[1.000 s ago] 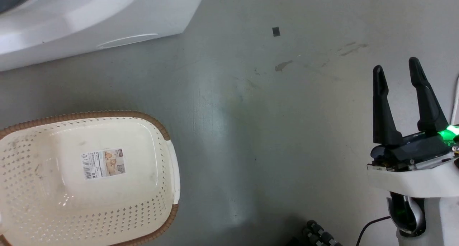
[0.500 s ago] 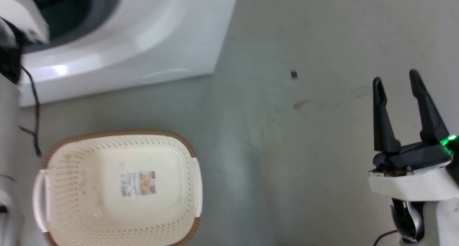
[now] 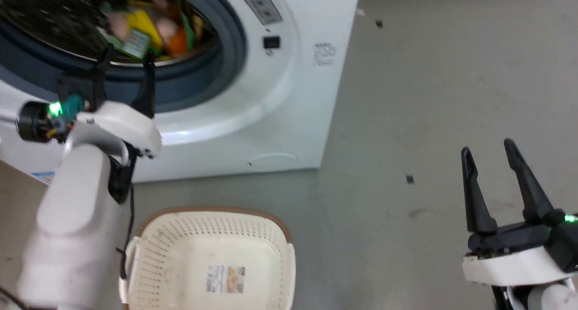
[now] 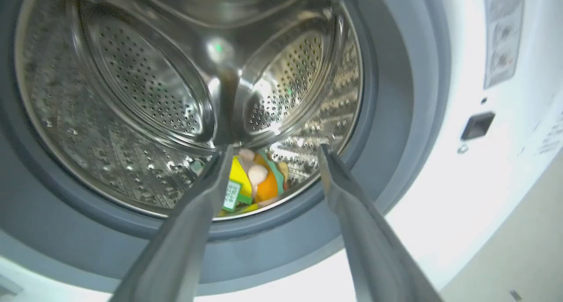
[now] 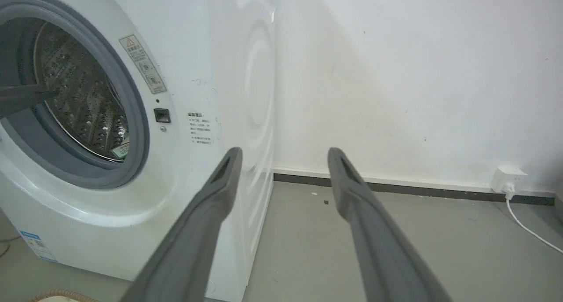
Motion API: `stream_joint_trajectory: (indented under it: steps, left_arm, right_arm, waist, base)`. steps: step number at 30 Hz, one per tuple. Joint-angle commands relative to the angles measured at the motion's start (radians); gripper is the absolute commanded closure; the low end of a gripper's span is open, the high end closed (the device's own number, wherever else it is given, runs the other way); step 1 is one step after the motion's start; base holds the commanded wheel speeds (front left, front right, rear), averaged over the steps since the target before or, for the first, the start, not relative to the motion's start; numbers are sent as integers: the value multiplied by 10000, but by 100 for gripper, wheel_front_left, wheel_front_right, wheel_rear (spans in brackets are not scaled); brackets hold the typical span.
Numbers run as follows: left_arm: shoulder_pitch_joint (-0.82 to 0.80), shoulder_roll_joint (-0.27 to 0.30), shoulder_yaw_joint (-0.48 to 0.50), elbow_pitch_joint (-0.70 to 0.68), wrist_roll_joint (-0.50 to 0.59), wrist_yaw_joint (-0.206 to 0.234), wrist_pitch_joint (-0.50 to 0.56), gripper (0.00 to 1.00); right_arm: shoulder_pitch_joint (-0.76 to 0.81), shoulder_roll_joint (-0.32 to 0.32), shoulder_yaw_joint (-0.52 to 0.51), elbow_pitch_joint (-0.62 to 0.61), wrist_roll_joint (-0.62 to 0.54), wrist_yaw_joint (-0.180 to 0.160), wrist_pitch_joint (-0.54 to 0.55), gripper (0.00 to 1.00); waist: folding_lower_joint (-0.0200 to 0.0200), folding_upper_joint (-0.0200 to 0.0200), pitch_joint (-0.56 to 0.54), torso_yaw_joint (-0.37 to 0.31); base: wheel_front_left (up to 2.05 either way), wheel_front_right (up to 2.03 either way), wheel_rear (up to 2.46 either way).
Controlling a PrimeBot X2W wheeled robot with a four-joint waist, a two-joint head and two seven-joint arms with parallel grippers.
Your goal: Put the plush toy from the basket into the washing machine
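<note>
In the head view, the washing machine [image 3: 289, 102] stands with its porthole open. The plush toy [image 3: 151, 30] lies inside the drum, low and near the front. The left gripper [image 3: 126, 61] hangs just before the opening, its fingers spread and holding nothing. The basket [image 3: 203, 209] sits on the floor below it with only a sticker label [image 3: 226, 279] on its bottom. The right gripper [image 3: 487, 148] hovers well apart over bare floor, also released and empty.

In the left wrist view, the two fingers frame the toy without touching it. Its green tag [image 4: 232, 195] faces outward, close to the grey gasket [image 4: 396, 117]. The toy appears to be delivered, so the step in hand is probably to clear the arm. To do that well, the arm should draw straight back along the porthole's axis with the fingers kept apart, so that neither scrapes the rubber lip nor catches the tag. Because the toy rests so near the lip, it is worth checking that it sits fully within the steel drum [image 4: 132, 95].

In the right wrist view, the room is plain. The grey floor [image 5: 374, 249] is smooth and faintly scuffed. A white wall [image 5: 418, 73] carries a dark skirting strip [image 5: 396, 187]. A wall socket [image 5: 508, 178] feeds a white cable [image 5: 530, 231] that trails across the floor.
</note>
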Motion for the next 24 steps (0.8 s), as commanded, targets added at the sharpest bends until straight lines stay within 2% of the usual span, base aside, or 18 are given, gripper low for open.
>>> stream_joint_trajectory:
  steps: [1,7,13,16,24]
  left_arm:
    - [740,-133,129,-819,-113,134,-49,0]
    - [3159,-493,334,-3190,-95,512,-52,0]
    - [5293,-825,813,-4828,-251,1040,-53,0]
    - [6127,-788,753,-5432,163,1305,-54,0]
    - [7764,-1086,333,-6342,825,1588,-54,0]
  right_arm:
    - [288,5,-2,27,-106,6,-44,0]
    - [768,5,43,-2,-120,6,-44,0]
    - [1047,5,88,32,-67,6,-44,0]
    - [1176,5,106,67,-29,6,-44,0]
    - [1490,5,218,214,45,6,-44,0]
  waist:
    - [1,-1,-839,596]
    - [1,-1,-1482,920]
    - [1,-1,-1876,1083]
    - [1,-1,-2068,1127]
    - [1,-1,-2461,1151]
  base:
    - [0,0,0]
    - [0,0,0]
    - [0,0,0]
    - [0,0,0]
    - [0,0,0]
